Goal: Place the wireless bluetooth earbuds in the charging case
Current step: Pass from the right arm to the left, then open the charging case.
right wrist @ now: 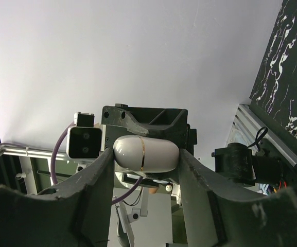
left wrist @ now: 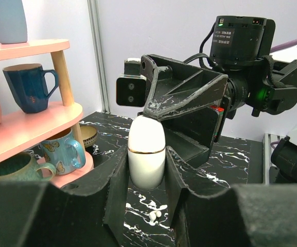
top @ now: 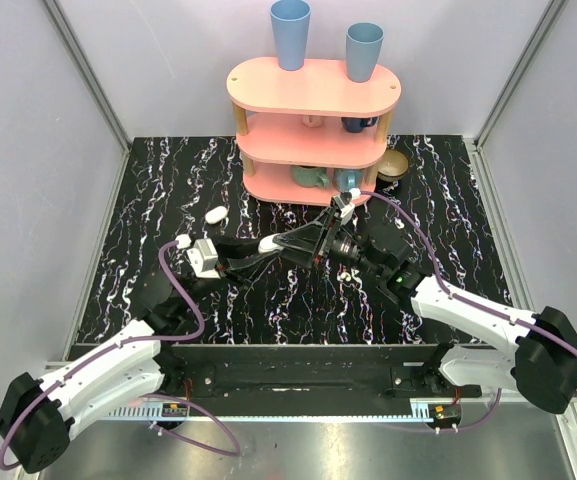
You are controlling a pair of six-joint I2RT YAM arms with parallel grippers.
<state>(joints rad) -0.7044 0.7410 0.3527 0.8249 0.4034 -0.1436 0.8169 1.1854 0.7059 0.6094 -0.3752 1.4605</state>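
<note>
Your left gripper (left wrist: 145,164) clamps charging case (left wrist: 146,149) upright, raised just before pink shelf (top: 313,90), steadying base. Your right gripper (right wrist: 145,155) pinches top half, likely to pry lid open. Earbud (left wrist: 156,212) waits on table (top: 168,200) before shelf.

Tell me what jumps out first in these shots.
Both arms meet mid-table on one small thing: the white charging case, pinched in the left gripper with the right gripper closed on its other end. Behind them stands a pink three-tier shelf, two blue cups on top and mugs on the lower tiers, loud against the black marbled table.
</note>
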